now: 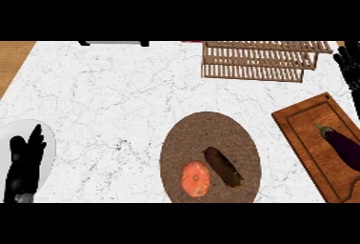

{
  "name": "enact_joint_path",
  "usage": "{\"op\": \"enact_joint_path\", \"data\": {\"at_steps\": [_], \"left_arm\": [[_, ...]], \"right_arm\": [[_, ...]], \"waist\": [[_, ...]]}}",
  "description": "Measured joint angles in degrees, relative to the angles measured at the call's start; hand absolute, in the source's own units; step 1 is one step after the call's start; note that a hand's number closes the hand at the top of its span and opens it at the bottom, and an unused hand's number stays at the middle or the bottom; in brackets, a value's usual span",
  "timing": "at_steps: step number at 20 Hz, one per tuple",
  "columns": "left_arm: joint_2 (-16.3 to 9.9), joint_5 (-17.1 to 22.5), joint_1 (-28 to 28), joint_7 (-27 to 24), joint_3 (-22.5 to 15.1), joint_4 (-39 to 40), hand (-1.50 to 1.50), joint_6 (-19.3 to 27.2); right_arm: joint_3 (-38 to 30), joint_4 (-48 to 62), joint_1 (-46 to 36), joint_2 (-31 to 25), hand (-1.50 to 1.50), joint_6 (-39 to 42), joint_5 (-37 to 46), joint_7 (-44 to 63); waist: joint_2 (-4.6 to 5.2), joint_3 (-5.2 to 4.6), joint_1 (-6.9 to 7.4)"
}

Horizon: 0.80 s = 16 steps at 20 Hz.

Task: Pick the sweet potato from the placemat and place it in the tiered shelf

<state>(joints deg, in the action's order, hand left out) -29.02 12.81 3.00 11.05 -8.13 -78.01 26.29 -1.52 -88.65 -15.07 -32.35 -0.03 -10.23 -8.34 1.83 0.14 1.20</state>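
- The white marbled counter spans the scene; a strip of wooden floor shows at its far left corner.
- The slatted wooden tiered shelf stands at the far right of the counter.
- The round brown placemat lies near centre, at the near edge.
- A wooden cutting board lies at an angle to the right of the placemat, carrying a purple eggplant.
- The left hand rests at the near left edge, fingers straight and apart, pointing up, over a grey-white plate.
- The right hand shows at the far right edge, beside the shelf, fingers extended and empty.
- The dark brown sweet potato lies on the placemat, right of centre, untouched by either hand.
- An orange-red tomato sits on the placemat just left of the sweet potato.
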Motion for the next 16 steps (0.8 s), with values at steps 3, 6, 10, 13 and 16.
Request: {"op": "enact_joint_path", "data": {"at_steps": [3, 6, 10, 13, 16], "left_arm": [[0.78, 1.31, -0.43, -0.47, 0.1, 0.5, 0.0, -2.85], [2.22, 3.68, -2.14, 0.14, -0.81, -0.06, 0.0, -6.48], [4.65, 6.96, -3.22, 0.52, -1.71, 0.09, 0.0, -10.74], [5.87, 7.95, -4.32, 1.2, -1.88, 0.15, 0.0, -13.25], [7.08, 8.31, -4.8, 0.65, -1.74, 1.2, 0.0, -15.0]], "right_arm": [[2.14, -2.0, -1.35, -0.66, 1.5, 0.85, 3.08, -0.42], [5.55, -7.62, -3.57, -3.52, 1.5, 2.25, 7.91, -1.06], [7.95, -7.8, -1.7, -8.17, -1.5, -1.37, 19.89, 4.64], [9.39, -8.56, 0.78, -7.05, -1.5, -0.67, 22.01, 5.47], [10.81, -11.12, 2.49, -7.82, -1.5, 2.41, 23.26, 5.08]], "waist": [[-0.99, -0.09, -0.56], [-1.67, -0.25, -1.26], [-1.9, -0.5, -2.21], [-1.88, -0.32, -1.8], [-1.88, -0.21, -1.61]]}}
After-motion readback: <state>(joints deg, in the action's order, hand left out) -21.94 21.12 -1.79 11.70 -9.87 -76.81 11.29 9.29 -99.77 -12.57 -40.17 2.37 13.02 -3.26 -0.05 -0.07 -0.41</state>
